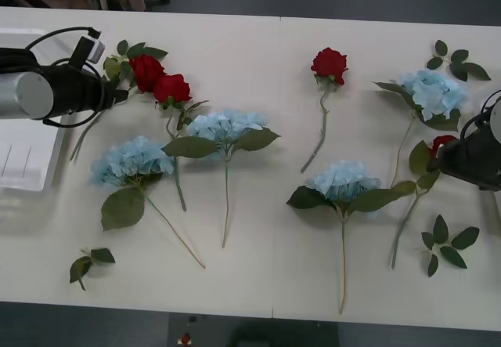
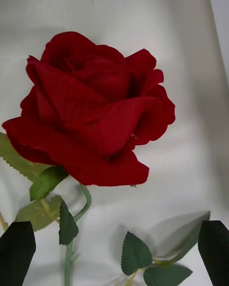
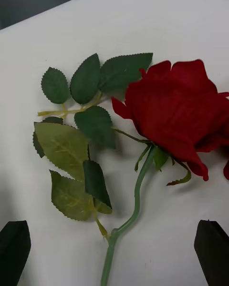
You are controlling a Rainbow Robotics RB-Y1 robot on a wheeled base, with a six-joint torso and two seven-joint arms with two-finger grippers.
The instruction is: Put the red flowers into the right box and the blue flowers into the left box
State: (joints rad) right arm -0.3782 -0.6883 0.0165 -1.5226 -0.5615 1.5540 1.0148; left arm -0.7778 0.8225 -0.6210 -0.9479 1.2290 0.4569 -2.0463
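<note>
Red flowers lie on the white table: two roses (image 1: pixel 159 79) at the back left, one (image 1: pixel 329 63) at the back middle, and one (image 1: pixel 441 142) half hidden under my right arm. Several blue flowers are spread out, among them a hydrangea (image 1: pixel 133 159), another (image 1: pixel 225 125) and a third (image 1: pixel 344 179). My left gripper (image 1: pixel 120 94) hovers open by the left roses, with a rose (image 3: pixel 181 109) and its stem (image 3: pixel 137 200) between the black fingers (image 3: pixel 14 250). My right gripper (image 2: pixel 114 260) is open above a rose (image 2: pixel 90 109). The left box (image 1: pixel 23 155) sits at the left edge. The right box just shows at the right edge.
A further hydrangea (image 1: pixel 430 92) lies at the back right. Loose green leaf sprigs lie at the front left (image 1: pixel 90 262), the front right (image 1: pixel 448 245) and the back right (image 1: pixel 455 61). The table's front edge runs along the bottom of the front view.
</note>
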